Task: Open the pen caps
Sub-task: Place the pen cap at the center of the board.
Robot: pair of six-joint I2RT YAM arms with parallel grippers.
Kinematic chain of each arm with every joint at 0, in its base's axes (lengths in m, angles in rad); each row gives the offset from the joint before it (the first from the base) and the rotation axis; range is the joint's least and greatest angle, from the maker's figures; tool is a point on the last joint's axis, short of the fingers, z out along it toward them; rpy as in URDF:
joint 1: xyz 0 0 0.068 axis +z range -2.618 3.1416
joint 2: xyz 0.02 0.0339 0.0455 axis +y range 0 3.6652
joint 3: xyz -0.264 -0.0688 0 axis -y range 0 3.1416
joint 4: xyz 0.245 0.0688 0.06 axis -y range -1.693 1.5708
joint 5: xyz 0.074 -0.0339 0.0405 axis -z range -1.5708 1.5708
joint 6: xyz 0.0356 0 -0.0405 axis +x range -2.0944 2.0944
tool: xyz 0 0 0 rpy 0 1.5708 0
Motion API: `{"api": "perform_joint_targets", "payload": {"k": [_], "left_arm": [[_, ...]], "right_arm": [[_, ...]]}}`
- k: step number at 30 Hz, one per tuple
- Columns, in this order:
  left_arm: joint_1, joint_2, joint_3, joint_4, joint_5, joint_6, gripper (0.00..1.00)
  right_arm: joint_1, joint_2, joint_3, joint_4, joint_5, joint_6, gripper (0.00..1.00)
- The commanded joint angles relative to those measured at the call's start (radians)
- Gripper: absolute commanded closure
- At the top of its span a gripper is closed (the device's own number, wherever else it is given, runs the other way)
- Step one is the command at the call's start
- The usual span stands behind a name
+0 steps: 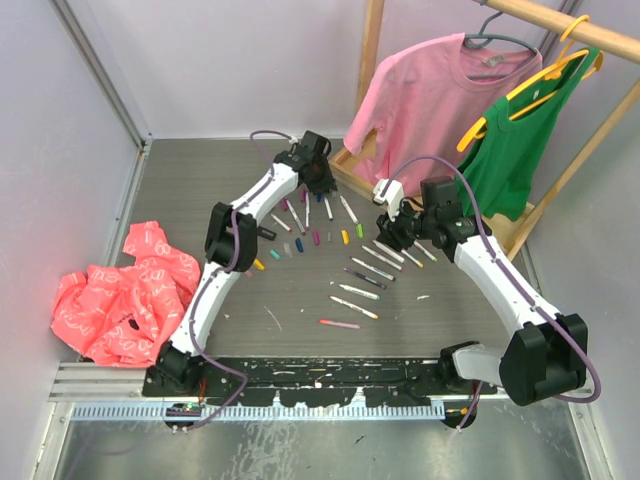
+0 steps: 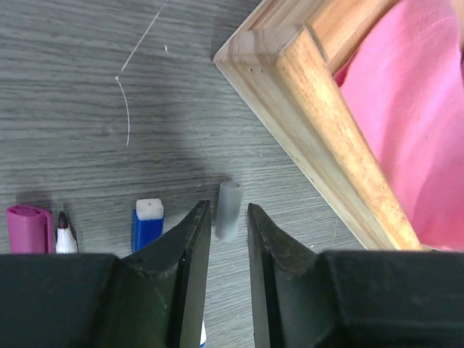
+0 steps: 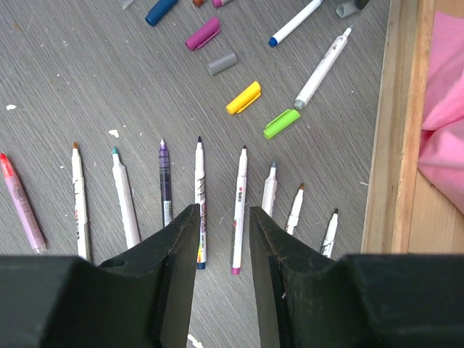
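L gripper (image 2: pixel 226 209): arm reached far, low; jaws narrowly apart, grey cap (image 2: pixel 229 197) at tips.
R gripper (image 3: pixel 225 210): arm bent, above pens (image 3: pixel 240 196); jaws apart, empty.

the surface (image 1: pixel 190 190) was grey with a fine wood grain, marked by thin pale scratches and small white flecks. pale, plain walls (image 1: pixel 50 150) closed it in on the left and at the back, under even, soft light. at the back right stood a light wooden rack (image 1: pixel 371 50), its base frame resting on the surface. a pink t-shirt (image 1: pixel 430 95) hung from it on a grey hanger (image 1: pixel 492 38), and beside it a green top (image 1: pixel 520 140) on a yellow hanger (image 1: pixel 545 72). a crumpled coral cloth (image 1: pixel 125 295) with a white pattern lay at the left edge. a ribbed metal rail (image 1: pixel 100 380) ran along the near edge.
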Motion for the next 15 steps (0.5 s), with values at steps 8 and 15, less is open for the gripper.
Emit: {"api": "perform_joint_targets", "payload": {"k": [8,15], "left_arm": [[0.029,-0.071,0.063,0.061,0.063,0.021,0.67],[0.043,-0.437,-0.324,0.263,0.155,0.149,0.61]], "right_arm": [[-0.006,0.001,-0.002,0.025,-0.017,-0.013,0.60],[-0.027,-0.009,0.007,-0.007,-0.087,-0.042,0.60]]}}
